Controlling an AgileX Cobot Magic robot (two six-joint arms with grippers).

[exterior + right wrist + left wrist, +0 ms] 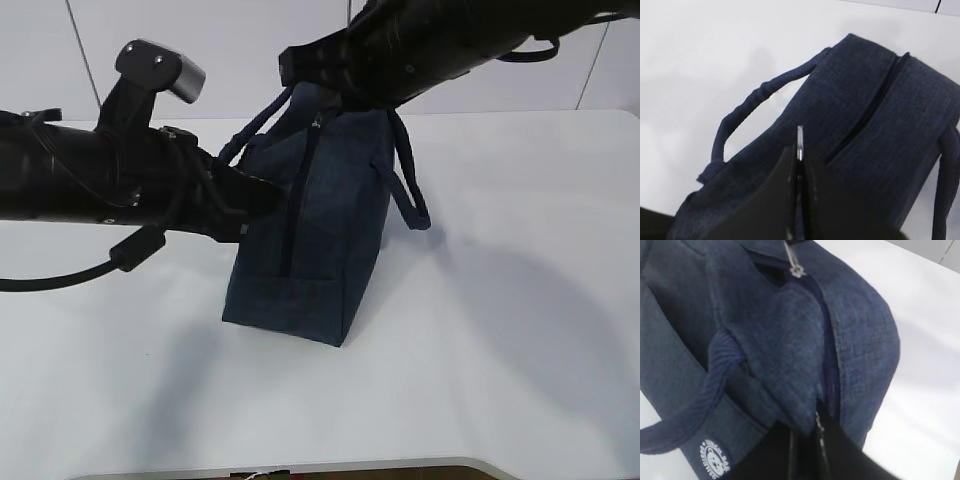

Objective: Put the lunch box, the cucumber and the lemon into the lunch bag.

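Right hand (799, 165): pressed together on a thin silver tab, likely the zip pull, at the lunch bag (320, 230) top.
Left hand (810, 450): pinching bag fabric beside the zipper, apparently bracing it.
Lunch bag: upright on desk (520, 300), between both hands.
Lunch box, cucumber, lemon: not visible.

white table (520, 300), navy lunch bag (320, 240) standing upright on it
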